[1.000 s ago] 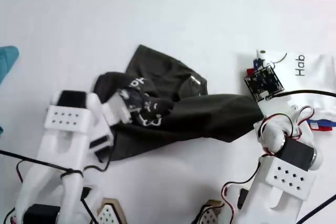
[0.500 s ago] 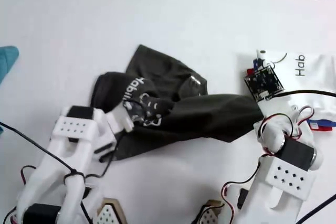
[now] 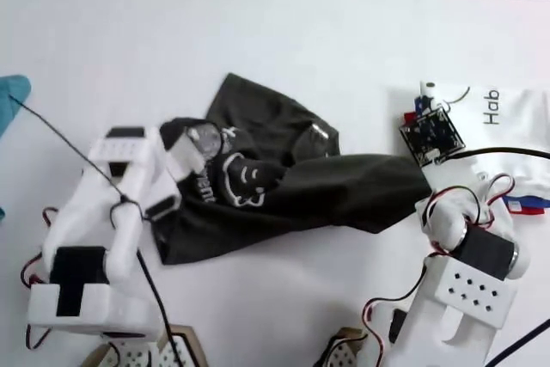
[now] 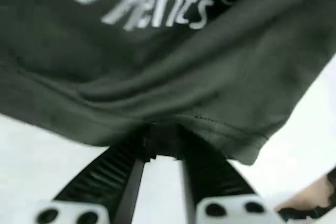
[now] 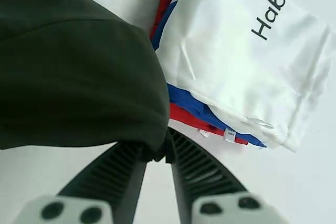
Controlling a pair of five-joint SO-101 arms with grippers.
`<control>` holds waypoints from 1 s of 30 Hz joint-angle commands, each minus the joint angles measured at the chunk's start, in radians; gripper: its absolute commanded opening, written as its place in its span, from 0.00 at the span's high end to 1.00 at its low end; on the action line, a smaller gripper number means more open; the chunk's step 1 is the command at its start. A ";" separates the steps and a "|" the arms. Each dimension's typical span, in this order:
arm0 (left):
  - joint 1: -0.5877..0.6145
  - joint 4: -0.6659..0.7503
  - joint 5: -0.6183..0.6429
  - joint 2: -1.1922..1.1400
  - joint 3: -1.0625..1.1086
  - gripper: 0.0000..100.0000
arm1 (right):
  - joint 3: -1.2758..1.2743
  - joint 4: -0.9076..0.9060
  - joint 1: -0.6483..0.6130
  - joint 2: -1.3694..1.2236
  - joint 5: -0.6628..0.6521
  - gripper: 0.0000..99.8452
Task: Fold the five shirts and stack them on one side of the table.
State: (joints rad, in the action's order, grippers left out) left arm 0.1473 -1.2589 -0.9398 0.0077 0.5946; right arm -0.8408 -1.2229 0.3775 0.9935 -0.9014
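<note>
A crumpled black shirt [image 3: 301, 182] with white print lies mid-table. My left gripper [image 3: 199, 142] sits at its left end, shut on the hem, as the left wrist view shows with the fingers [image 4: 131, 166] closed on the black shirt [image 4: 184, 77]. At the shirt's right corner my right gripper [image 3: 427, 204] is low over the table. In the right wrist view that gripper [image 5: 157, 150] is shut on the black shirt's [image 5: 68, 77] edge. Folded shirts are stacked at the right: a white shirt [image 5: 241, 61] on top, a blue shirt [image 5: 194, 106] and a red shirt [image 5: 184, 116] under it.
The white top of the stack [image 3: 516, 139] stops short of the table's right edge. A small circuit board [image 3: 432, 133] with wires sits on my right arm, above the table. A teal cloth [image 3: 12, 96] lies at the left edge. The far strip of the table [image 3: 258, 32] is bare white.
My left arm has moved farther back with the black shirt's left end in its gripper, so the print has shifted. The right arm has stayed still.
</note>
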 commanded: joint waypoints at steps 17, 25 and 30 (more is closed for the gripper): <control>-0.269 -0.290 -0.098 0.100 0.018 0.84 | 0.014 0.012 0.010 0.027 -0.002 0.98; -0.270 -0.161 -0.103 -0.008 0.096 0.84 | 0.014 0.012 0.015 0.027 -0.003 0.98; -0.267 -0.121 -0.103 -0.155 0.062 0.85 | 0.014 0.012 0.013 0.027 -0.003 0.98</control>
State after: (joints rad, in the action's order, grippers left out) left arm -0.1166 -1.4001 -1.0334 -0.0951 0.6820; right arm -0.8408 -1.2229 0.3867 0.9935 -0.9014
